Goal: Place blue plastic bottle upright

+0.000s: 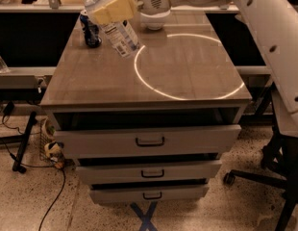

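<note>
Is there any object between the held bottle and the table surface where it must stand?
Nothing visible. The gripper holds the blue plastic bottle tilted above bare table top. The dark can stands close on its left, and the white bowl is behind to the right.

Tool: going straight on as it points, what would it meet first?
Probably the soda can, just beyond the tool gripping the tilted blue plastic bottle above the table's back-left corner; depth unclear.
</note>
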You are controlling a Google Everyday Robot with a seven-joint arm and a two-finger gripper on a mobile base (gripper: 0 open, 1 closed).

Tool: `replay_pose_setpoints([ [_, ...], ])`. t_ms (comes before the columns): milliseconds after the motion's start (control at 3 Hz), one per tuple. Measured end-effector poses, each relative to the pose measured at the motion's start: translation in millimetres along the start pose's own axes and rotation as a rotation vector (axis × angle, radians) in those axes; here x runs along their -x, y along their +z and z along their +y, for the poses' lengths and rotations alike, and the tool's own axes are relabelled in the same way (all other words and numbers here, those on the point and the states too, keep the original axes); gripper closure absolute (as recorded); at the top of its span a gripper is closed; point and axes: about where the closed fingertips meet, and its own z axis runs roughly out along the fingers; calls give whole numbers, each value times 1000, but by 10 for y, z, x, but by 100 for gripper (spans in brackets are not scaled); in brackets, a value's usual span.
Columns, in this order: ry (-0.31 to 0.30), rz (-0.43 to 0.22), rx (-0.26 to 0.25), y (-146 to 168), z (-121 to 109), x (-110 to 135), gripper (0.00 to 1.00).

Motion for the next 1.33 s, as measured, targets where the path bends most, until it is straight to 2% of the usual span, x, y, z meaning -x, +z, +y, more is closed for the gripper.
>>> replay_pose_setpoints([
  [667, -65, -146, -207, -123, -237, -16, 100],
  [1000, -109, -220, -266, -108, -484, -67, 100],
  [1333, -115, -264, -275, -46, -637, -150, 100],
])
